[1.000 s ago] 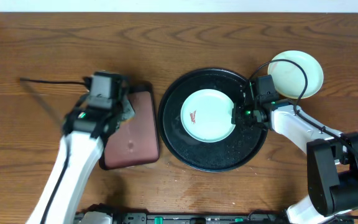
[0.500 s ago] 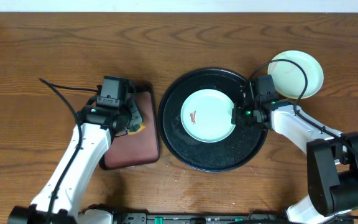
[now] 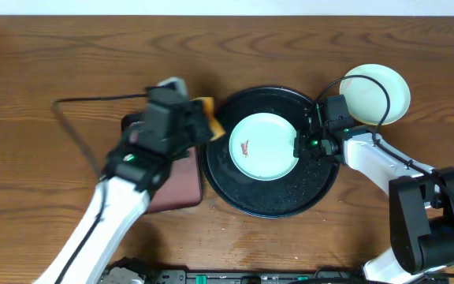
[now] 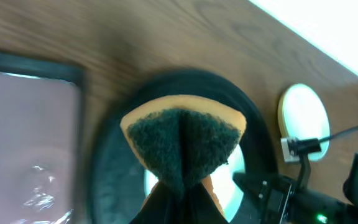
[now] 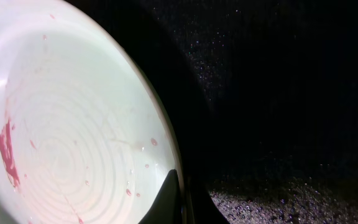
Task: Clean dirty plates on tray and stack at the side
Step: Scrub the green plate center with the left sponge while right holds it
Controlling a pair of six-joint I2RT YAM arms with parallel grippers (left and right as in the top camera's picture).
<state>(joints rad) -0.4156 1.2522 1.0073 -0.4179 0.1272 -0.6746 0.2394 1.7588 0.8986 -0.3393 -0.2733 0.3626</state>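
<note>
Glossy plastic plate (image 5: 61, 137); speckled matt black tray (image 5: 278, 93); grained wooden table (image 3: 53, 63); rough sponge (image 4: 182, 143)

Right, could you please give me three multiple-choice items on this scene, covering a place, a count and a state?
1. Where is the smeared plate? A on the tray; B in a sink; C on a shelf.
2. How many plates lie on the tray? A one; B two; C three.
3. What does the left hand hold? A nothing; B a sponge; C a plate.
Answers: 1 A, it sits inside the black rim; 2 A, no other plate lies there; 3 B, it pinches the sponge.
</note>
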